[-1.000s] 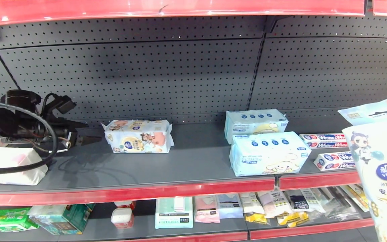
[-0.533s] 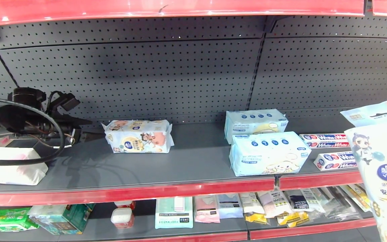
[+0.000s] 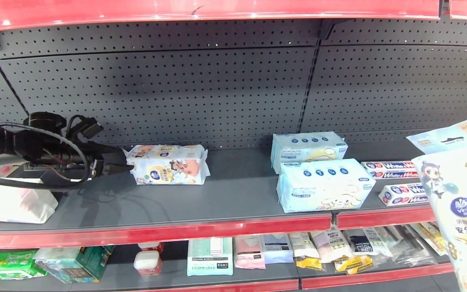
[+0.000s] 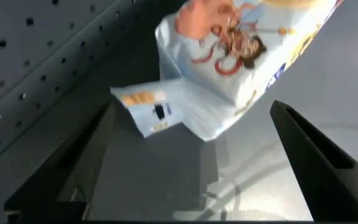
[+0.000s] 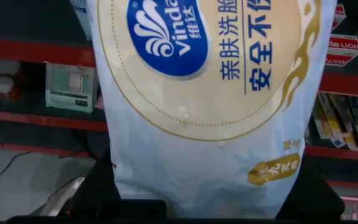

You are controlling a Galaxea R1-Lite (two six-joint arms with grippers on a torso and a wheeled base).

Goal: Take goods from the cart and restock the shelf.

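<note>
Wipes pack: the wipes pack (image 3: 168,164) with cartoon print lies flat on the middle shelf (image 3: 233,194), close to the perforated back wall (image 3: 176,89).
Long axis: it runs from left to right, parallel to the red front edge of the shelf.
Direction from left gripper: the pack is straight ahead of the left gripper (image 3: 126,159), toward the robot's right. The gripper points along the long axis, at the left end of the pack.
Left gripper state: the fingers are spread apart and grasp nothing. In the left wrist view the crimped end of the pack (image 4: 241,56) lies between the two fingers of the left gripper (image 4: 191,109).
Contact: the tips are at the end seal; I cannot tell if they touch it.
Nearer arm: the left one, clearly. The right arm is well apart, on the far right.
Right gripper state: the right gripper (image 5: 207,205) is clenched on the lower end of a large bag (image 5: 210,93).
Large bag: it stands upright in front of the shelf (image 3: 460,202), not yet placed on it.
Neighbours: two light blue tissue packs (image 3: 322,184) lie to the right of the wipes pack, well apart from it.
Judgement: closing the fingers here would pinch only the end seal, so I think the next move depends on advancing further along the axis.
</note>
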